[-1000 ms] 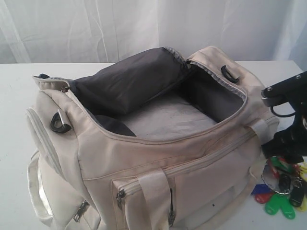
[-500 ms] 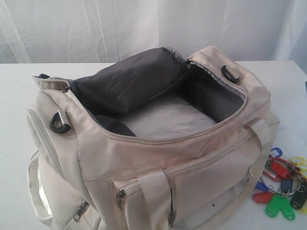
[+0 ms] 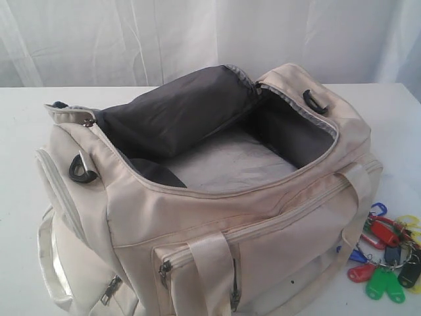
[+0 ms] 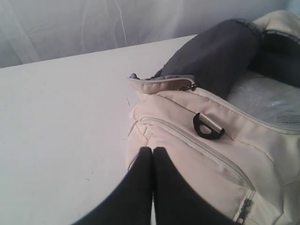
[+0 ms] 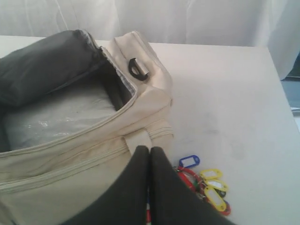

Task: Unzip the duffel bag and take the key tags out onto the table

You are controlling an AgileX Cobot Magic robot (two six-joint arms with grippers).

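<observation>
The tags lie on the table just beside the right end of the bag, wholly outside it. The bag gapes unzipped and its grey floor looks bare. The right gripper hangs above the tags, jaws pressed together on nothing. The left gripper is likewise closed and empty over the bag's other end. The job looks done, so lift both arms straight up and away, clear of the bag, leaving the tags undisturbed.

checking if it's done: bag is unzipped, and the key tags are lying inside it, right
No: the key tags lie on the table beside the bag, not inside it, as the exterior view shows. The bag is unzipped.
</observation>
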